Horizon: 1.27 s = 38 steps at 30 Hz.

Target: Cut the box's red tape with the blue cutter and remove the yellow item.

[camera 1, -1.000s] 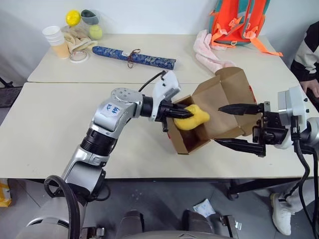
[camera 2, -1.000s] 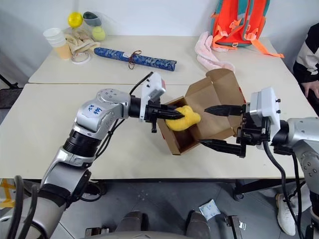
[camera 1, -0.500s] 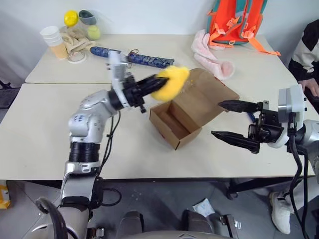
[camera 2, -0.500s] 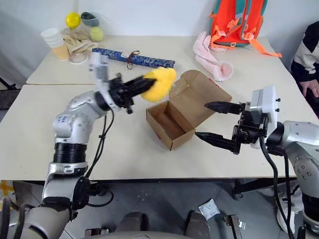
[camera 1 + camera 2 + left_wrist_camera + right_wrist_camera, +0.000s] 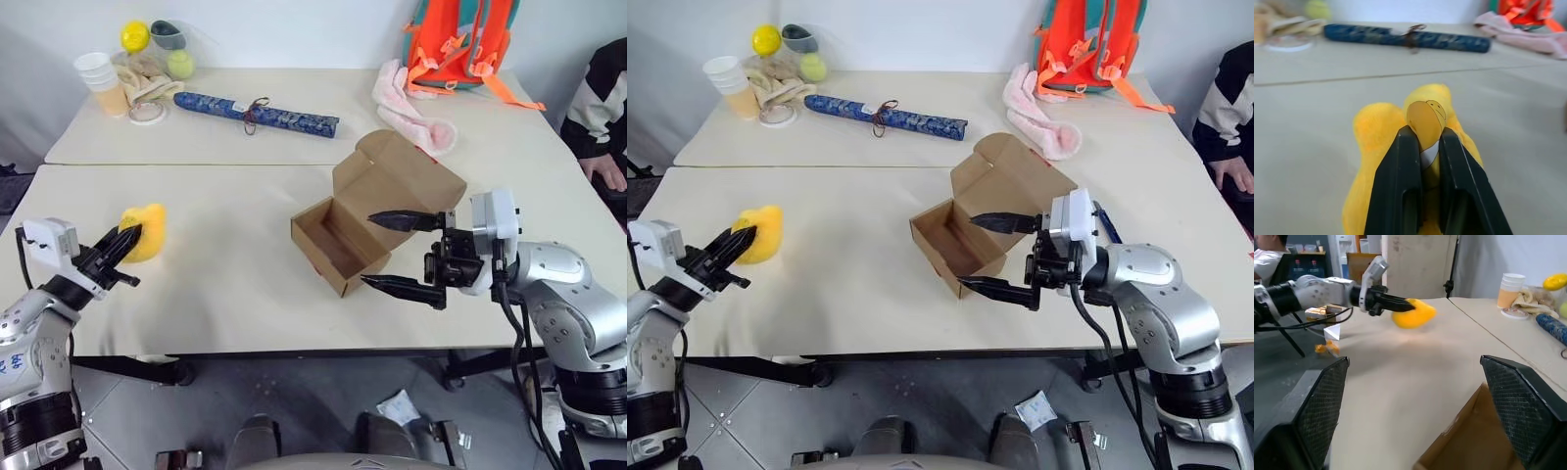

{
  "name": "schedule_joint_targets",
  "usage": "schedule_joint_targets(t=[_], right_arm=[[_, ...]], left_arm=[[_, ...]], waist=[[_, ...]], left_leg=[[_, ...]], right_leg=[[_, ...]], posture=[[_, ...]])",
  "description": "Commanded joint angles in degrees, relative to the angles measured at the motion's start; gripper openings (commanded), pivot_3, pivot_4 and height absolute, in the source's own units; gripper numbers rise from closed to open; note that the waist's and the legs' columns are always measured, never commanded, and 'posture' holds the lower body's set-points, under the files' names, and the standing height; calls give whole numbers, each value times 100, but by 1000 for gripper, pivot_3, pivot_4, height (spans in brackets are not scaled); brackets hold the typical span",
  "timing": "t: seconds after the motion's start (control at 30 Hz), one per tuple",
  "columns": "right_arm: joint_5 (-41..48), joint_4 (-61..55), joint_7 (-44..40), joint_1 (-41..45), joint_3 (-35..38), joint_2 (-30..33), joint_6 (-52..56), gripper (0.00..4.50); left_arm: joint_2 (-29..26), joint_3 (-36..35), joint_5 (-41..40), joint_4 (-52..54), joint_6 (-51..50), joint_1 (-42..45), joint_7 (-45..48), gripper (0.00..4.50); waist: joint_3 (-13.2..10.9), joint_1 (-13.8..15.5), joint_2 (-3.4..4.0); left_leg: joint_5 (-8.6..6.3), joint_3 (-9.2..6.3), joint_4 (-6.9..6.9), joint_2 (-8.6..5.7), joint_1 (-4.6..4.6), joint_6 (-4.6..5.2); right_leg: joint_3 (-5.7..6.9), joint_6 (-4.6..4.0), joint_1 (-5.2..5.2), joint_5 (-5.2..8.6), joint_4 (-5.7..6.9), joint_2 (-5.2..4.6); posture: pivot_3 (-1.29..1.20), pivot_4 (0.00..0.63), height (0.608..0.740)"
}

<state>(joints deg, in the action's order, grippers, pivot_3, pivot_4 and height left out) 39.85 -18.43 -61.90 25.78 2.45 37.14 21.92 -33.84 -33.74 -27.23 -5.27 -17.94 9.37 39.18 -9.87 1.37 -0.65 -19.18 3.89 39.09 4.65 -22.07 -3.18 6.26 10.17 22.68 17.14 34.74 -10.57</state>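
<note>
Fingers of my left gripper [image 5: 122, 243] pinch the yellow item [image 5: 145, 231], held low over the table [image 5: 225, 284]; my left wrist view adds its fuzzy pile and a smiley tag. Right gripper [image 5: 392, 253] is level, jaws spread wide, with the box [image 5: 338, 245], open brown cardboard, just beyond its tips.

Two pale surfaces [image 5: 235, 284] stand edge to edge, a seam running between them. On the near surface, the open box [image 5: 377, 220] rests toward the right; the yellow item [image 5: 145, 230] is held above the left edge. On the far surface lie stacked paper cups [image 5: 101, 80], a tape ring [image 5: 148, 114], a cloth bundle [image 5: 147, 76], a small yellow ball [image 5: 135, 35], a long patterned blue roll [image 5: 260, 111], a pink cloth [image 5: 411, 108] and an orange backpack [image 5: 460, 44].
</note>
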Motion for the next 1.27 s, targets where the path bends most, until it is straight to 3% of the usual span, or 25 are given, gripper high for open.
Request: schedule_joint_targets(t=[0.03,0.2,0.33,0.57,0.7,0.87,0.97,1.17,1.27], right_arm=[[-178,221,-99,149,32,-75,-308,4500],[-373,570,-59,161,192,-122,-515,4500],[-427,859,-61,204,357,-48,-556,4500],[-568,1149,-124,365,454,101,-568,4500],[-675,1220,-84,343,488,108,-644,4500],[-680,1131,-99,182,322,-126,-721,4500],[-625,978,-113,138,248,-228,-679,4500],[-701,872,-135,20,205,-225,-693,4500],[-747,933,-200,-47,238,-156,-773,4500]], left_arm=[[-129,-40,-165,425,-103,-430,145,1671],[-222,-175,-270,907,-104,-703,65,3282],[-506,-708,-414,1250,172,-1117,356,4479],[-1000,-1800,-432,1034,419,-2569,1307,4479],[-806,-2297,-604,1318,595,-3354,1651,4479],[-540,-2122,-573,1622,609,-3523,1462,4479],[-463,-1985,-596,1705,621,-3420,1353,4479],[-358,-1777,-587,1810,623,-3308,1174,4479],[-325,-1694,-597,1834,633,-3278,1116,4479]], waist=[[0,-17,-1],[0,-5,-1],[0,-47,0],[-2,-178,4],[-4,-174,5],[-3,-133,7],[-9,-190,16],[-27,-390,49],[-23,-294,42]], left_leg=[[0,0,-2,0,1,0],[-1,0,-6,2,1,-2],[-2,0,-10,3,1,-3],[-5,9,-34,5,9,-7],[-6,13,-36,7,9,-8],[-9,12,-24,8,8,-5],[-9,-70,-25,3,-4,-2],[71,-445,-118,-124,-11,-5],[93,-426,-122,-109,-11,-27]], right_leg=[[0,0,1,0,1,0],[3,0,4,0,2,1],[3,0,6,0,2,1],[5,-2,12,2,-4,1],[5,-4,14,2,-6,1],[5,-5,12,3,-5,1],[81,-5,-40,3,-9,-13],[447,-3,-249,7,-14,-138],[435,-6,-221,11,-7,-128]], posture=[[0,150,740],[0,150,740],[0,150,740],[0,150,740],[0,150,740],[0,150,740],[0,150,740],[0,150,740],[0,150,740]])
